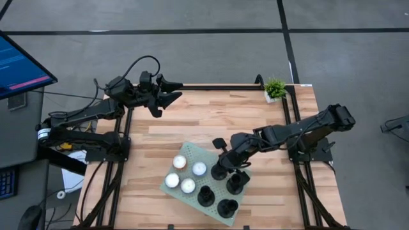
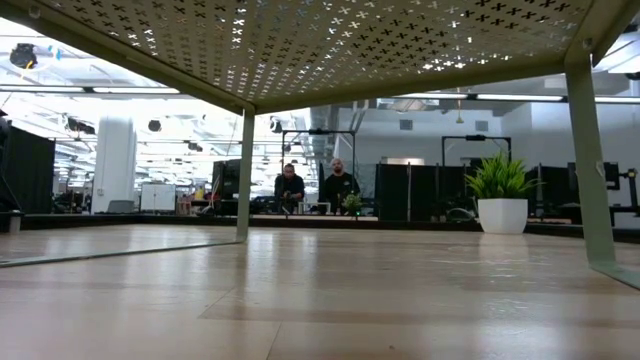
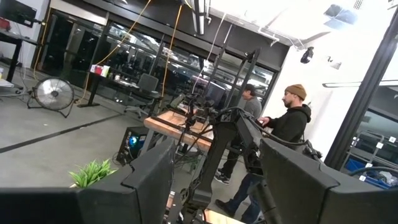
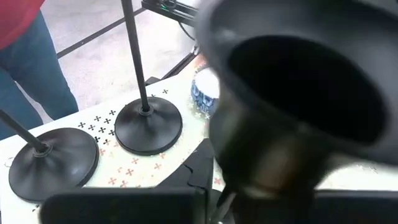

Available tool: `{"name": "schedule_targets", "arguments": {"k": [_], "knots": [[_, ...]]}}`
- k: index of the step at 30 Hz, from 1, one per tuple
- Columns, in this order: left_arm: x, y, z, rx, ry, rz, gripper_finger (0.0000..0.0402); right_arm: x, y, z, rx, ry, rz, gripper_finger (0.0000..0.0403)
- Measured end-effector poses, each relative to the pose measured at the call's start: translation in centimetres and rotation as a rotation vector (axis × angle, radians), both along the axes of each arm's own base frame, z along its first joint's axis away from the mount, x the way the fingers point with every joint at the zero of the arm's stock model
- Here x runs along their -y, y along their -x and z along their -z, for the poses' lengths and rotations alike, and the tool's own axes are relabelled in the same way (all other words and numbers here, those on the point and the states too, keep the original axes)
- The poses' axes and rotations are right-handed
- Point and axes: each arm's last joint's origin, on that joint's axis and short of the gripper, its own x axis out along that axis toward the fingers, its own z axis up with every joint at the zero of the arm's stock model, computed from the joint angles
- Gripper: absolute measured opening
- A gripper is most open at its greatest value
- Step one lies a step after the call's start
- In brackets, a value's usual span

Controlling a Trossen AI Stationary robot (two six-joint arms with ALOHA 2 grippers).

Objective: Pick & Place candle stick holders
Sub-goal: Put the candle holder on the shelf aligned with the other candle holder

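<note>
Candle stick holders [image 1: 216,195]: four stand on the perforated tray [image 1: 192,152], beside the white tealights [image 1: 186,174]. Right gripper [image 1: 220,167] sits at one holder, jaws clamped on its stem. Left gripper [image 1: 167,90] waits beyond the tray, jaws apart, nothing held.

Robotics lab: rigs, monitors, workbenches
</note>
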Motion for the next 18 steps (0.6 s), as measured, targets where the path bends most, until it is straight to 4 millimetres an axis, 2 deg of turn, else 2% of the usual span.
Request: {"name": "schedule_targets", "arguments": {"k": [12, 18], "knots": [[0.0, 0.0, 0.0, 0.0, 0.0, 0.0, 0.0234, -0.02, 0.0, -0.01, -0.001, -0.003, 0.002, 0.0094], [0.0, 0.01, 0.0, 0.0, -0.003, -0.001, 0.0234, 0.02, 0.13, -0.18, -0.019, -0.041, 0.029, 0.0155]]}}
